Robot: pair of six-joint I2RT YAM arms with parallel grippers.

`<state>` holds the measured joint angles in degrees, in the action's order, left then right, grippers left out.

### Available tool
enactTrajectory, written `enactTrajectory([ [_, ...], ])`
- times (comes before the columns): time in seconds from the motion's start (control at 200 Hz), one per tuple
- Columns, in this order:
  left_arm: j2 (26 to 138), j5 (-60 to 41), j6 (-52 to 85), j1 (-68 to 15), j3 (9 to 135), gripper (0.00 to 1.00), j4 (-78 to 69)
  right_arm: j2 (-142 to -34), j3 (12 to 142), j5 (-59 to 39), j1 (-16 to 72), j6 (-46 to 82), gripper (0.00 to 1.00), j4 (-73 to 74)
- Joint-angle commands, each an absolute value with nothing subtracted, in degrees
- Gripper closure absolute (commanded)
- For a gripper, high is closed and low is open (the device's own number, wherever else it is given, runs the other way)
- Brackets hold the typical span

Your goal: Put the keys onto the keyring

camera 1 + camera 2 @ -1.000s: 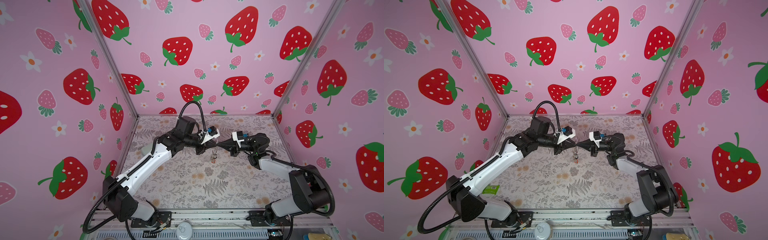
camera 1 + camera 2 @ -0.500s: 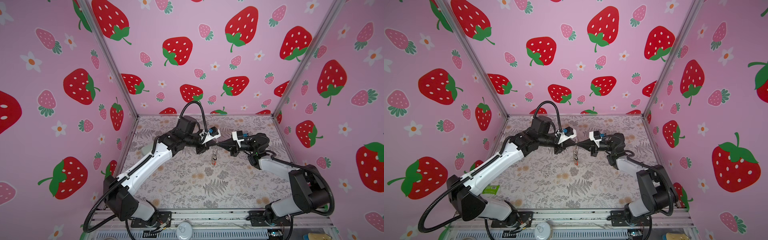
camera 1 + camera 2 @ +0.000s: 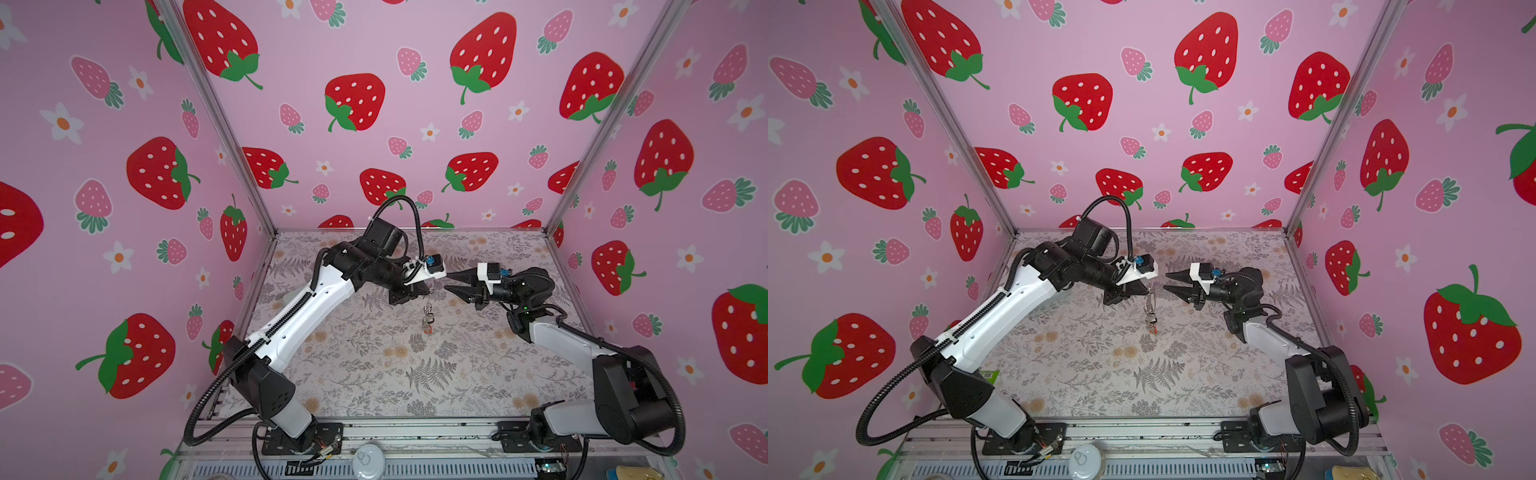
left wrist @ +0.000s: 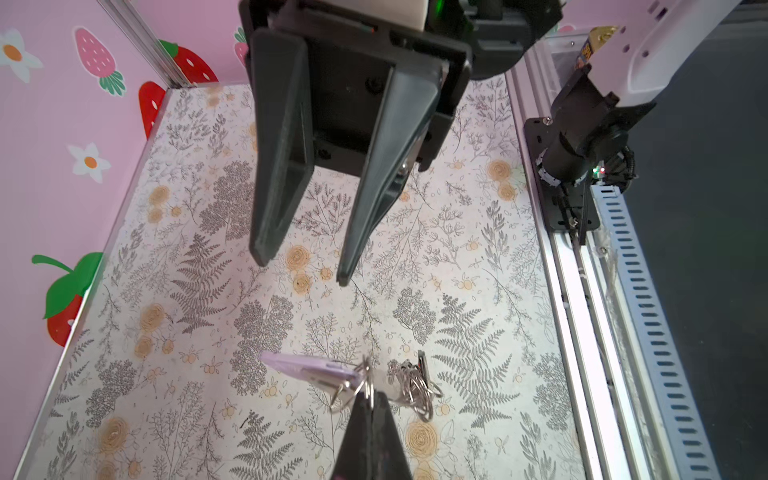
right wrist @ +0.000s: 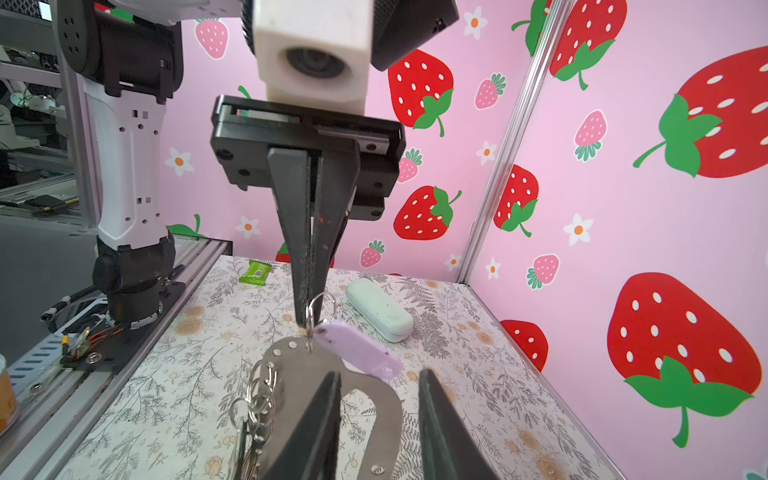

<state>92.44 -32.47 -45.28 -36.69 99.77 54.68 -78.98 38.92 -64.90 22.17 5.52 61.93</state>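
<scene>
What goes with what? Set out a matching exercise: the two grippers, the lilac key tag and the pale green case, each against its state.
Things
1. left gripper
2. right gripper
3. lilac key tag
4. pale green case

States
a. lying on the table
b. open, holding nothing
c. hanging from the keyring
d. shut on the keyring

Pairs: 1-d, 2-b, 3-c, 4-a.
</scene>
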Motion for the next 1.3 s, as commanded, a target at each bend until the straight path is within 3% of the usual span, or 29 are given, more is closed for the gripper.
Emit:
enactTrajectory([
  [0.0, 93.1, -32.1, -48.3, -37.3, 104.3, 1.00, 61.9, -77.0, 36.5, -65.0, 22.3, 2.9, 0.64, 64.1],
  [0.23, 94.6, -33.7, -50.9, -39.8, 106.7, 1.00, 65.1, -73.4, 39.6, -63.0, 24.8, -26.4, 0.56, 37.8],
  [0.93, 94.7, -29.1, -52.3, -43.7, 108.0, 1.00, 66.3, -71.2, 41.6, -72.1, 27.0, -33.8, 0.58, 28.4],
  [1.296, 94.1, -27.4, -53.3, -44.3, 107.9, 1.00, 65.8, -72.3, 41.8, -71.0, 28.1, -33.4, 0.76, 27.3],
])
